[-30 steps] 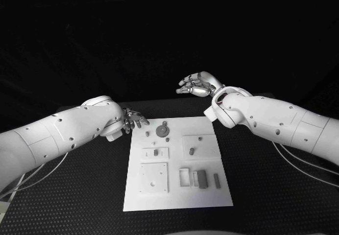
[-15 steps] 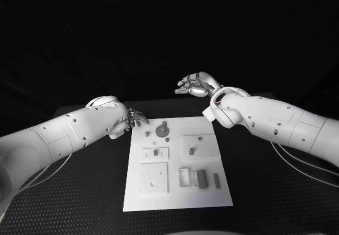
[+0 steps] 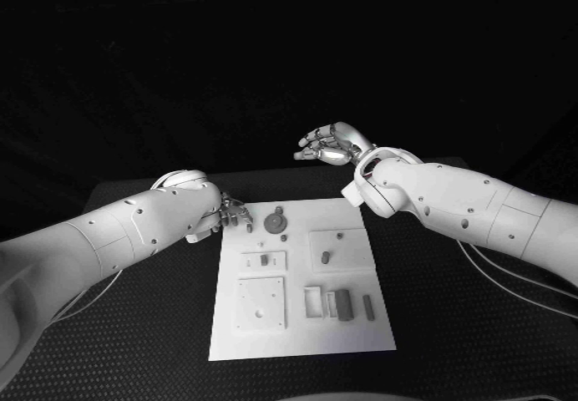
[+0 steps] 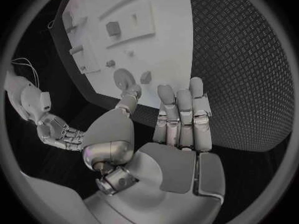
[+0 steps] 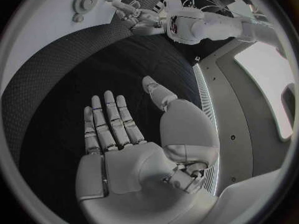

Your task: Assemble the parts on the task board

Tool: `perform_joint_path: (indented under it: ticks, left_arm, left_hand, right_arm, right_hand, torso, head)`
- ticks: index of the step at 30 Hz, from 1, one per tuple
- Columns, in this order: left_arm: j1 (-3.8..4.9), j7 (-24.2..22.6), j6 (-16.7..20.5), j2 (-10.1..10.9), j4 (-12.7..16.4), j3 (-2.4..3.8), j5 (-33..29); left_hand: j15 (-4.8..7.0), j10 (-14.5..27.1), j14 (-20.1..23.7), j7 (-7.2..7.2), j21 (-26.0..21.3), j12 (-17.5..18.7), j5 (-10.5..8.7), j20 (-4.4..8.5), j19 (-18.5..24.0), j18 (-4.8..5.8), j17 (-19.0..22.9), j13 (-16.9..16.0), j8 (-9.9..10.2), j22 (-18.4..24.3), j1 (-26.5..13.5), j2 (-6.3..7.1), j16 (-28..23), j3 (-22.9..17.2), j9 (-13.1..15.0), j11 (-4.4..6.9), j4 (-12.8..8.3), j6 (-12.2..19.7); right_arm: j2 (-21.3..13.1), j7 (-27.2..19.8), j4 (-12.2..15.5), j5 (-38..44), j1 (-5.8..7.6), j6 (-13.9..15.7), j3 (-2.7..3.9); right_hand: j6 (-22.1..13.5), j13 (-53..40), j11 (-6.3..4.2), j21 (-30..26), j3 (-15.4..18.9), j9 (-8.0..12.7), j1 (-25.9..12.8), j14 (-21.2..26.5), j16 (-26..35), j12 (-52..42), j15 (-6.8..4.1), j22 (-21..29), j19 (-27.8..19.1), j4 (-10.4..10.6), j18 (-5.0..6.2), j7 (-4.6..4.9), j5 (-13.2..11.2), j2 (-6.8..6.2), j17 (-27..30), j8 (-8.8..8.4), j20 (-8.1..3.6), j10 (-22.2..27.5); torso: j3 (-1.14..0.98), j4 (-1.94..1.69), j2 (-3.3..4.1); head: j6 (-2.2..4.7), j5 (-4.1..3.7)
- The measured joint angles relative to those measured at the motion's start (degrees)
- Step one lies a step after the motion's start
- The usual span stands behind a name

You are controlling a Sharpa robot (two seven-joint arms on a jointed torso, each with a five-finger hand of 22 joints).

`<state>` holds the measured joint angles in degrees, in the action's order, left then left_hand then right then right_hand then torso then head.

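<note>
Clearly left hand point(image 3: 229, 214) nearer: hovers at task board point(image 3: 301, 334) far-left corner, fingers spread, holding nothing. Round gear part point(image 3: 277, 223) lies flat on board just beyond its fingertips, toward board middle; small upright part point(image 3: 252, 226) closer beside it. Right hand point(image 3: 332, 146) raised well beyond board's far edge, fingers loosely curled, empty. Judgement: left hand suited to reach.

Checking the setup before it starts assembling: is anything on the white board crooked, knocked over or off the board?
Nothing stands out. The board lies flat on the table, its small parts all on it. Both the left hand and right hand hold nothing.
</note>
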<state>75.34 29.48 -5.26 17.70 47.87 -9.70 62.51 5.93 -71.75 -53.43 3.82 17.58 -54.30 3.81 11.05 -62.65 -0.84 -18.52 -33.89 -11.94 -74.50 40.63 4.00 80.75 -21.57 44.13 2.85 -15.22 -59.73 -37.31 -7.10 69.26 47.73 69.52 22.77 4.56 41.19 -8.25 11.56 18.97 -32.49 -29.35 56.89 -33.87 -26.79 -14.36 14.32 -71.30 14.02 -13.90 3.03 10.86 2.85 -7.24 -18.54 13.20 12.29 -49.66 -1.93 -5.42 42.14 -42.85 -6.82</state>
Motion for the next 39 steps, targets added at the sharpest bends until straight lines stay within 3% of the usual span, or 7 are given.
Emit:
perform_joint_path:
  ticks: [4,21,30,39]
  left_arm:
    - [-0.01,-0.27,-0.3,-0.54,0.02,-0.27,-0.03]
    - [-0.59,-1.06,-0.84,-1.32,-0.49,-0.31,-0.12]
    - [-1.37,-1.38,-1.1,-1.95,-2.09,-0.29,-0.12]
    - [-1.44,-1.8,-1.1,-2.1,-2.54,-0.28,-0.07]
  left_hand:
    - [-0.14,0.0,0.14,-0.01,0.0,0.0,0.0,0.0,0.0,0.0,0.0,0.0,0.0,0.0,-0.21,-0.25,0.0,-0.19,-0.11,0.0,0.19,-0.01]
    - [-0.2,0.0,0.2,-0.06,0.0,0.0,0.0,0.0,0.0,0.0,0.05,-0.05,0.0,-0.05,-0.15,-0.77,0.0,-0.63,-0.41,0.0,0.3,-0.05]
    - [-0.2,0.0,0.2,-0.04,0.0,0.0,0.22,0.0,0.0,0.0,0.18,-0.11,0.0,-0.23,1.21,-2.12,0.0,-1.16,-0.84,0.0,-0.23,-0.46]
    - [-0.2,0.0,0.19,-0.05,0.0,0.0,0.22,-0.13,-0.13,0.0,0.29,-0.16,0.0,-0.41,1.81,-3.18,0.23,-1.53,-1.11,0.01,-0.6,-0.46]
  right_arm:
    - [0.17,-0.02,0.0,0.0,0.0,-0.12,0.0]
    - [0.32,-0.05,-0.01,-0.01,0.0,-0.25,0.0]
    - [0.28,-0.05,-0.09,-0.01,0.0,-0.37,0.0]
    - [0.62,-0.02,-0.43,-0.01,0.0,-0.62,-0.17]
  right_hand:
    - [0.0,0.17,0.0,0.0,0.0,0.07,0.0,0.0,0.0,0.0,0.0,-0.18,-0.2,0.0,0.0,0.0,0.01,0.0,0.0,0.0,0.19,0.0]
    - [0.0,0.35,0.0,-0.23,0.0,0.12,0.0,0.0,0.0,0.0,0.0,-0.39,-0.2,0.0,0.0,0.0,0.02,0.0,0.1,-0.01,0.19,0.0]
    - [0.0,0.41,0.0,-0.23,0.0,0.12,0.0,0.0,0.0,0.0,0.0,-0.45,-0.2,0.0,0.0,0.0,0.02,0.0,0.13,-0.01,0.19,0.0]
    - [0.0,0.52,0.0,-0.23,0.0,0.12,0.0,0.0,0.0,0.0,0.0,-0.55,-0.19,0.0,0.0,0.0,0.02,0.0,0.2,0.1,0.19,0.0]
  torso:
    - [-0.02,0.05,0.01]
    - [-0.09,0.04,0.04]
    - [-0.06,0.05,0.04]
    - [-0.07,0.01,-0.03]
  head:
    - [-0.05,-0.01]
    - [-0.21,-0.23]
    - [-0.16,-0.29]
    - [-0.03,-0.27]
